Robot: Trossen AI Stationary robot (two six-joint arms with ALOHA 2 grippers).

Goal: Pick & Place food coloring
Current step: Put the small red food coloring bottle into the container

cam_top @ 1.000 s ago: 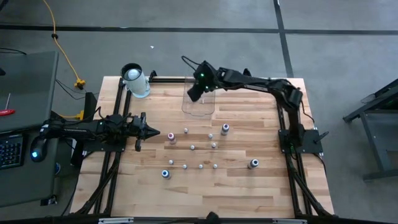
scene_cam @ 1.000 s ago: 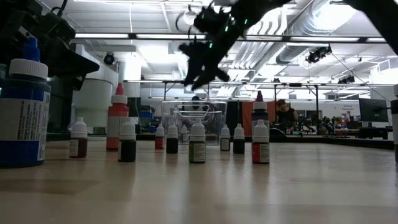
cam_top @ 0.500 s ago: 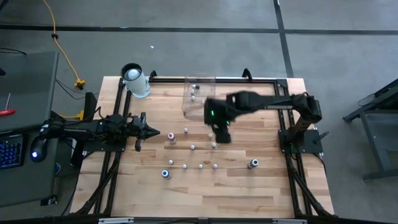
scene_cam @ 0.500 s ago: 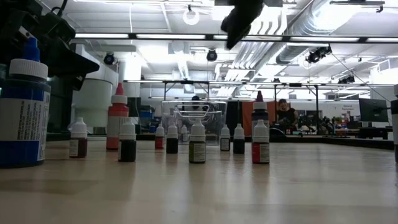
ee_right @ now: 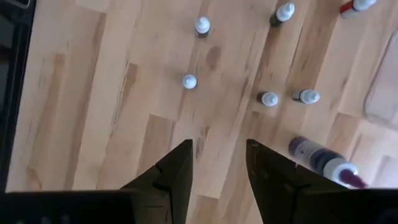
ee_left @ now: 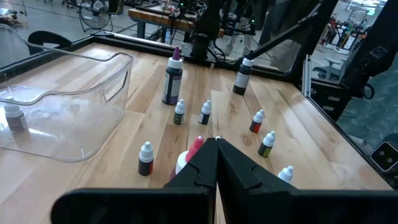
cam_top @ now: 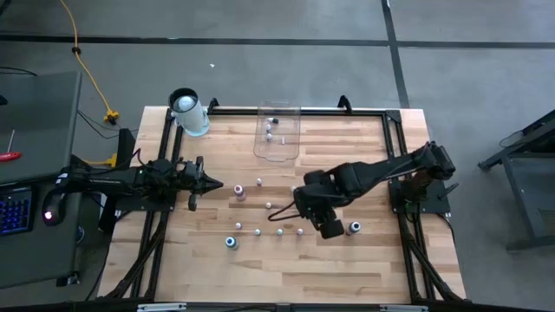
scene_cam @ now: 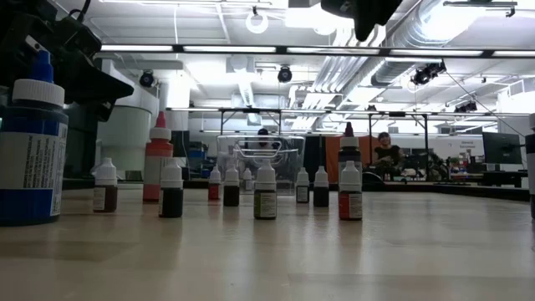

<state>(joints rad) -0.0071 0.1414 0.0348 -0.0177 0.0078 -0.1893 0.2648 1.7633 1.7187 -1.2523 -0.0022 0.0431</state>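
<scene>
Right gripper point(ee_right: 217, 163) hangs half-open and empty above the loose bottles point(ee_right: 189, 81) standing on the table point(cam_top: 347, 269) below its fingers, apparently between picks: next, choose one, drop straight over it, close; left gripper point(ee_left: 216, 163) waits shut.

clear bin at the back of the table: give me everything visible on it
The clear plastic rectangular bin is a see-through, thin-walled tub with rounded corners and a dipped, wavy rim. It sits upright and open-topped on the light wooden table, near the back edge, about midway across. A few tiny whitish food coloring bottles lie inside; one shows against its wall in the left wrist view. Neither pincer touches it, and the loose bottles on the table stand apart from it.
</scene>
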